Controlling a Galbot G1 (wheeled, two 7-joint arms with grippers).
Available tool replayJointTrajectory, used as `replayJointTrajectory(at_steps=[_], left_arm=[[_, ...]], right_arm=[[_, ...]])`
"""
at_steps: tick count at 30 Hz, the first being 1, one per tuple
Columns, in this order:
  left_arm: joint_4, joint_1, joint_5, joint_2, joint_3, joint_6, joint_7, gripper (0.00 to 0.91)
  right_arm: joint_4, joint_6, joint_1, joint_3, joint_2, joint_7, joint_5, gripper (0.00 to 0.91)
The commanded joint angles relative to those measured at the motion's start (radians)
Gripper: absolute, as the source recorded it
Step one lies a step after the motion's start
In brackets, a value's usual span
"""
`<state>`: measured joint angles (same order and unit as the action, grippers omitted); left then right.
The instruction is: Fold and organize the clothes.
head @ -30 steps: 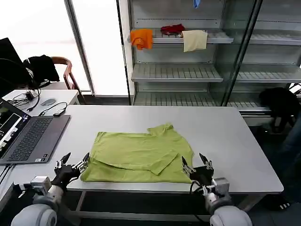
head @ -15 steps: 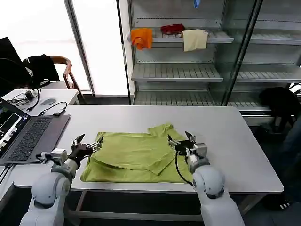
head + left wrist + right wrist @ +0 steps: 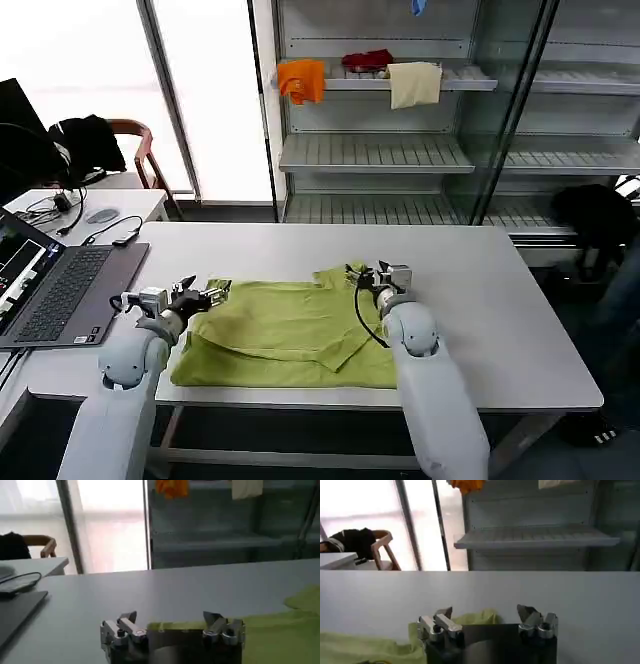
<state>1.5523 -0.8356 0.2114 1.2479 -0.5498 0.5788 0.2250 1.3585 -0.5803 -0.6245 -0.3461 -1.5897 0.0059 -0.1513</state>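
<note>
The lime-green T-shirt (image 3: 290,330) lies partly folded on the white table (image 3: 480,290), one sleeve turned in over its middle. My left gripper (image 3: 205,293) stands open at the shirt's far left corner. In the left wrist view the gripper (image 3: 170,619) has the shirt's green edge (image 3: 280,630) running between its spread fingers. My right gripper (image 3: 362,275) is open at the sleeve sticking out at the shirt's far edge. In the right wrist view that gripper (image 3: 485,612) has the raised green fold (image 3: 475,617) between its fingers. Neither gripper holds cloth.
An open laptop (image 3: 60,290) sits at the table's left end. Behind the table, shelves (image 3: 380,150) carry orange (image 3: 300,80), red (image 3: 367,62) and cream (image 3: 414,85) cloths. A chair with a black garment (image 3: 90,140) stands at the back left.
Both arms have reached away from the table's near edge, over the shirt, to its far edge: the left to the far left corner, the right to the far sleeve. The shirt has not moved.
</note>
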Motion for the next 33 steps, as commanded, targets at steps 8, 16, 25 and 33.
replayJointTrajectory(at_steps=[8,16,25,33], left_arm=[[-0.212,0.105,-0.083,0.007,0.019,-0.002,0.016,0.907],[-0.234,0.113,-0.084,0.011,0.017,-0.002,0.019,0.796],[-0.235,0.107,-0.088,0.016,0.017,-0.003,0.022,0.564],[-0.231,0.101,-0.094,0.019,0.017,-0.003,0.030,0.121]], right_arm=[[-0.137,0.001,0.069,-0.011,-0.040,-0.012,0.025,0.907],[-0.131,0.001,0.061,-0.013,-0.037,-0.019,0.037,0.856],[-0.127,0.001,0.037,-0.018,-0.044,-0.036,0.077,0.443],[-0.106,0.002,0.027,-0.012,-0.041,-0.047,0.087,0.000]])
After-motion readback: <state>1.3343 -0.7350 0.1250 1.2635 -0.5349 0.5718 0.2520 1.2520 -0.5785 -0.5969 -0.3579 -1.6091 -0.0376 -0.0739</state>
